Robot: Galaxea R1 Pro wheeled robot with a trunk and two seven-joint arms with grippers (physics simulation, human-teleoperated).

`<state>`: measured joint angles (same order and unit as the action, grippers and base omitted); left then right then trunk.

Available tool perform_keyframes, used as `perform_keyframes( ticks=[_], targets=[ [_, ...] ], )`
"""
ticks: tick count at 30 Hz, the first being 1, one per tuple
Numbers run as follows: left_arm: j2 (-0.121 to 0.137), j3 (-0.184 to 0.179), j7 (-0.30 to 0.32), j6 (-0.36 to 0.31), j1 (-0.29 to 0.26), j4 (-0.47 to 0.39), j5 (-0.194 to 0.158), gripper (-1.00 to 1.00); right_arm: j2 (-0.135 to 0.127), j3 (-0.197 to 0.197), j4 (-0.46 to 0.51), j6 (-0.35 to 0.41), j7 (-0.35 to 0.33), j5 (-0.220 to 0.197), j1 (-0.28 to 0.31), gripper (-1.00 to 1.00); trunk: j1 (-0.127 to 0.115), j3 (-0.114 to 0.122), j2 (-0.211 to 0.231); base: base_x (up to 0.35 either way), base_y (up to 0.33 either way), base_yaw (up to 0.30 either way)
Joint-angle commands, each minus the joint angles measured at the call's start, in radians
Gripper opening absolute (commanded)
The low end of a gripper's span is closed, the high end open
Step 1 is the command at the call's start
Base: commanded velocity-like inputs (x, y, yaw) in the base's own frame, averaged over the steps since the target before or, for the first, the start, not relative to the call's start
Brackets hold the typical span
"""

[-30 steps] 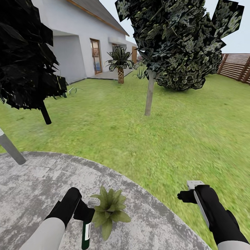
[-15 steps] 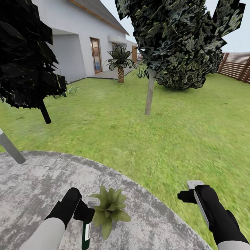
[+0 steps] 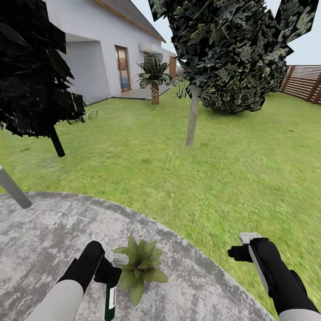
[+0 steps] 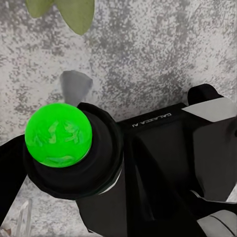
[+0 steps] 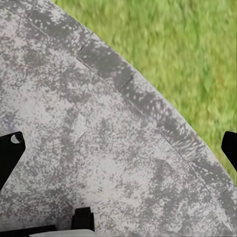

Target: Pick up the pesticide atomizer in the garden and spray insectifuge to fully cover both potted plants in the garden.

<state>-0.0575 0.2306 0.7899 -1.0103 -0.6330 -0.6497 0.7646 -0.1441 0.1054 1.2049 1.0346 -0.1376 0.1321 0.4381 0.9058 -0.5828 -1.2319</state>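
Gripping the slim dark green spray bottle [image 3: 110, 298], the left claw [image 3: 108, 273] is closed around its top, the bottle hanging down with its white label showing. Just beside it stands a potted plant [image 3: 139, 267] with pointed green leaves on the mottled grey stone patio [image 3: 40, 232]. The right claw [image 3: 243, 247] hovers over the patio's edge near the lawn [image 3: 232, 169], fingers spread wide, holding nothing.

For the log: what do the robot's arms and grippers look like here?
Both arms have light grey forearms ending in glossy black wrist sections. The left gripper is black with black fingers; its body carries small white lettering. The right gripper is black with black fingers and a grey stripe along its side.
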Motion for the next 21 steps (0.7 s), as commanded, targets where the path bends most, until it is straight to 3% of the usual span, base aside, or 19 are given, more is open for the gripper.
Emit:
perform_keyframes(
  ticks=[1, 8, 21],
  targets=[
    [-0.002, 0.007, 0.009, -0.004, -0.001, -0.001, 0.011, -1.0, 0.0, 0.001, 0.001, 0.004, -0.01, 0.011, 0.001, 1.0, 0.0, -0.001, -0.001, 0.149, 0.0, 0.0],
    [-0.002, 0.007, 0.009, -0.004, 0.004, 0.0, 0.011, -1.0, 0.0, 0.002, 0.0, 0.004, -0.01, 0.011, 0.001, 1.0, 0.0, -0.002, -0.001, 0.261, 0.0, 0.0],
    [0.0, 0.005, 0.008, -0.004, 0.006, 0.001, 0.012, -1.0, 0.0, 0.002, -0.001, 0.003, -0.011, 0.011, 0.001, 1.0, 0.0, -0.017, -0.001, 0.012, 0.0, 0.0]
  ],
)
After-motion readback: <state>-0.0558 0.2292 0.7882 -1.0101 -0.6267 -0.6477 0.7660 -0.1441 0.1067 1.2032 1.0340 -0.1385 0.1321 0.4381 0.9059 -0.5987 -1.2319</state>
